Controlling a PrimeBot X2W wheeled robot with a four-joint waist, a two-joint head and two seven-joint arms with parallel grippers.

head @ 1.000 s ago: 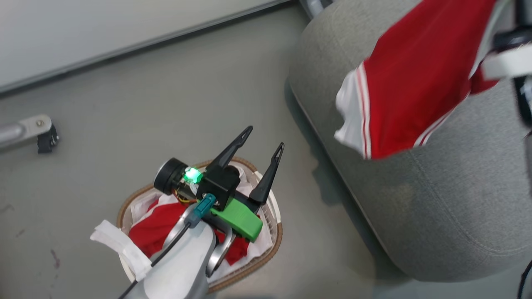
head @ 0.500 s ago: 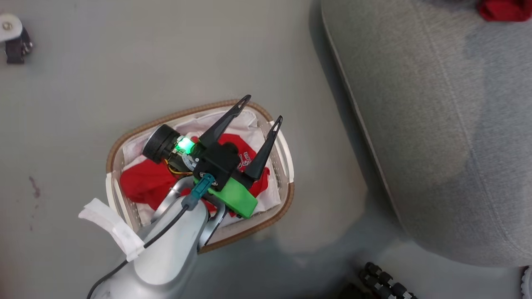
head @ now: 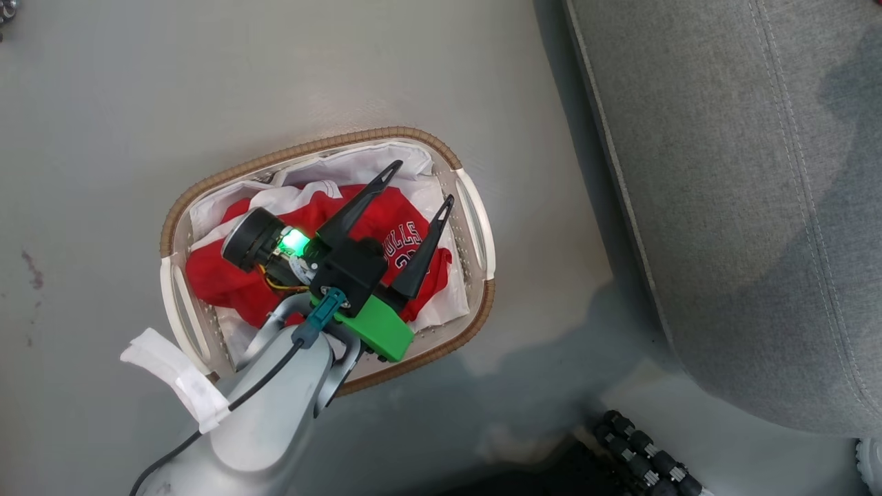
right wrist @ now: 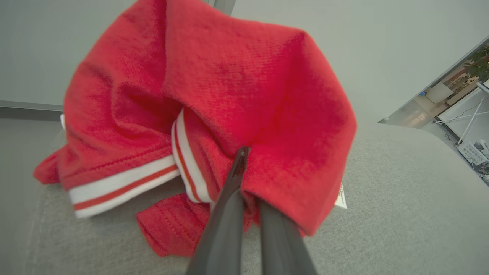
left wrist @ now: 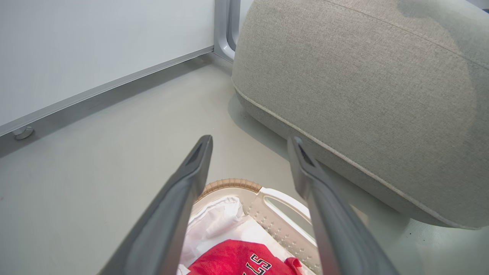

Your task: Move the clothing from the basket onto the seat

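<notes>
from my station, the head view shows the basket [head: 310, 147] on the grey floor [head: 275, 69], just beside the rounded edge of the seat [head: 723, 207] but apart from it; the red jersey [head: 227, 279] lies crumpled inside the basket on the white liner [head: 358, 165], with part of its white lettering showing between my left fingers [head: 358, 207]; those fingers are spread wide with nothing between them, hanging above the basket's middle and pointing toward the seat side of the rim; whether their tips are near the cloth i cannot tell from above; the left wrist view looks along them over the basket's far handle to the floor, the seat's bulging side and a pale wall [left wrist: 95, 46] behind.

in the right wrist view my right fingers [right wrist: 225, 214] are pressed together and clamp a fold of the striped red garment [right wrist: 248, 95]; the cloth bunches up and over the tips, hiding one of them; its white band with a red stripe hangs to the left, and a small white label shows at the right edge; the garment is over the seat's grey woven top, and its lowest folds look to touch the cushion, though i cannot tell whether it rests there or just brushes it.
</notes>
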